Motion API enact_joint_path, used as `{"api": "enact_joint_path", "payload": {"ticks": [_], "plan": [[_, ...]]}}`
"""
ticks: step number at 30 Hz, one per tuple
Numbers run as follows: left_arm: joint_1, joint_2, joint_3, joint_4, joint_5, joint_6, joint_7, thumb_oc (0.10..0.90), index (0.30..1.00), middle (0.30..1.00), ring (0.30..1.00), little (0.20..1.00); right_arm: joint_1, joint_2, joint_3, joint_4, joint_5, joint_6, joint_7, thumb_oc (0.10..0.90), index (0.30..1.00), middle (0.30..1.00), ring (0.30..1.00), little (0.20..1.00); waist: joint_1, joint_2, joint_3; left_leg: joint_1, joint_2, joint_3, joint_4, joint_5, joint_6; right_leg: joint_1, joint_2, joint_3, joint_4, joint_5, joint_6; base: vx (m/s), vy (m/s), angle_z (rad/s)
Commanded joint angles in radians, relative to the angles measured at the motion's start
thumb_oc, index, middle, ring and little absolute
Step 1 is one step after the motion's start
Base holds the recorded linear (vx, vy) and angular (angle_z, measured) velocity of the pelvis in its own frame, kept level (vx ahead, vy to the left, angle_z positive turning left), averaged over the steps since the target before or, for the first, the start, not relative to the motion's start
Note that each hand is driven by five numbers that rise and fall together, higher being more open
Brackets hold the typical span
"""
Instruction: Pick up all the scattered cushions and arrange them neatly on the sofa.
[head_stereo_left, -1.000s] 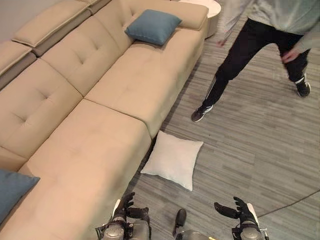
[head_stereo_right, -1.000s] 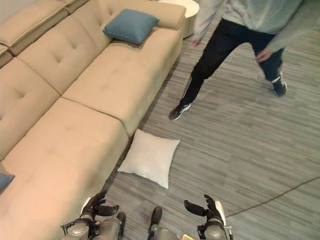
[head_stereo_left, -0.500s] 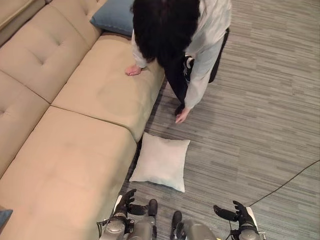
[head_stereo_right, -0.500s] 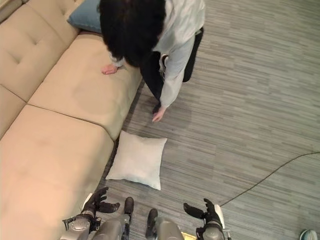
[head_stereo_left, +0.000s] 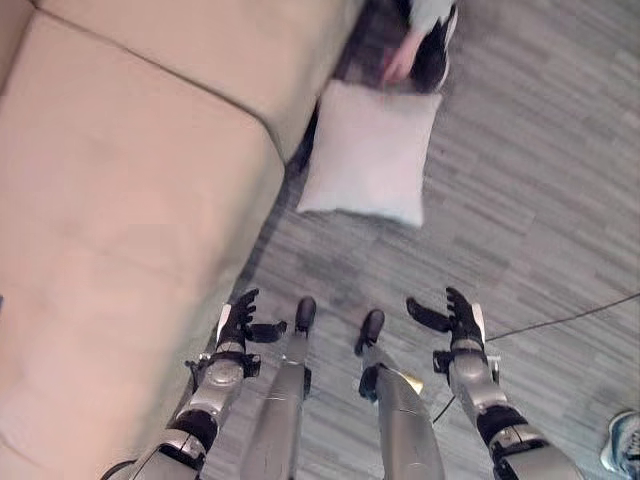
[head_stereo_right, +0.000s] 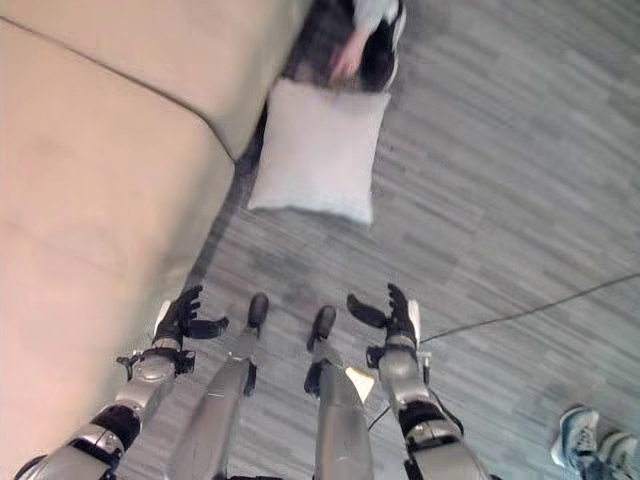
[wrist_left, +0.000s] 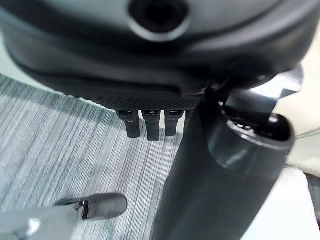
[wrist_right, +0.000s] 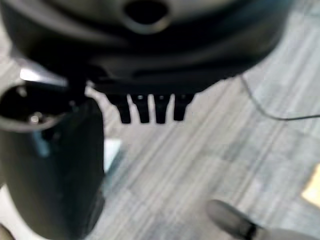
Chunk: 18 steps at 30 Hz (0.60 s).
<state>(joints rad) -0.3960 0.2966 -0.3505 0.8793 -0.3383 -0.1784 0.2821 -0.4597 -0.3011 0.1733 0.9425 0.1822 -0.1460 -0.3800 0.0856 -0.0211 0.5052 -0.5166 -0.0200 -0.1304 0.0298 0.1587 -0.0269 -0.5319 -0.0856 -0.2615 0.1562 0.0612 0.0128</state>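
Now, in the left eye view, the whole picture has tipped further down than half a second ago, so the camera has moved: the blue cushion seen earlier is out of frame, and of the person bending over, a hand (head_stereo_left: 401, 58) remains at the top edge, touching the far edge of the square white fabric cushion (head_stereo_left: 370, 152). That cushion lies flat on the grey striped carpet floor (head_stereo_left: 540, 180), just beside the front edge of the beige upholstered sofa (head_stereo_left: 110, 190), as before. The left hand (head_stereo_left: 240, 322) and the right hand (head_stereo_left: 455, 318) hover high over the floor with fingers spread and released, holding nothing; the cushion lies well ahead of both, touching neither.

In the right eye view the same layout shows, with the cushion between the sofa front and open floor, and a pale sneaker (head_stereo_right: 578, 436) at the lower right corner.

In the left wrist view the fingers (wrist_left: 148, 125) hang straight over the striped floor.

In the right wrist view the fingers (wrist_right: 150, 108) likewise hang loose above the floor, grasping nothing.
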Motion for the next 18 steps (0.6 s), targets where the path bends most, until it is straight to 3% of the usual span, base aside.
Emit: {"api": "enact_joint_path", "payload": {"ticks": [1, 11, 18], "plan": [[-0.028, 0.004, 0.02, -0.06, -0.028, -0.087, 0.061, 0.8, 0.9, 0.9, 0.9, 0.9, 0.057, -0.058, 0.03, -0.047, 0.025, -0.037, -0.07, 0.8, 0.9, 0.9, 0.9, 0.9, -0.013, 0.01, -0.035, -0.046, 0.002, 0.024, 0.049, -0.111, -0.018, 0.031, -0.032, 0.021, -0.001, -0.095, 0.086, -0.02, -0.022, 0.11], [-0.042, -0.008, 0.001, -0.083, -0.001, -0.087, 0.066, 0.8, 0.9, 0.9, 0.9, 0.9, 0.05, -0.042, 0.048, -0.026, 0.018, -0.042, -0.06, 0.8, 0.9, 0.9, 0.9, 0.9, -0.021, -0.001, -0.036, -0.019, -0.008, 0.023, 0.016, -0.081, -0.021, 0.079, -0.028, 0.013, -0.057, -0.065, 0.089, 0.0, -0.005, 0.09], [0.081, -0.04, 0.007, -0.046, 0.042, -0.055, 0.024, 0.8, 0.9, 0.9, 0.9, 0.9, 0.202, -0.043, 0.025, -0.001, -0.019, -0.021, -0.019, 0.8, 0.9, 0.9, 0.9, 0.9, -0.026, -0.027, -0.117, 0.122, -0.01, 0.035, -0.019, -0.111, -0.017, 0.228, -0.03, 0.006, -0.109, -0.058, 0.102, 0.08, 0.006, 0.04]]}}
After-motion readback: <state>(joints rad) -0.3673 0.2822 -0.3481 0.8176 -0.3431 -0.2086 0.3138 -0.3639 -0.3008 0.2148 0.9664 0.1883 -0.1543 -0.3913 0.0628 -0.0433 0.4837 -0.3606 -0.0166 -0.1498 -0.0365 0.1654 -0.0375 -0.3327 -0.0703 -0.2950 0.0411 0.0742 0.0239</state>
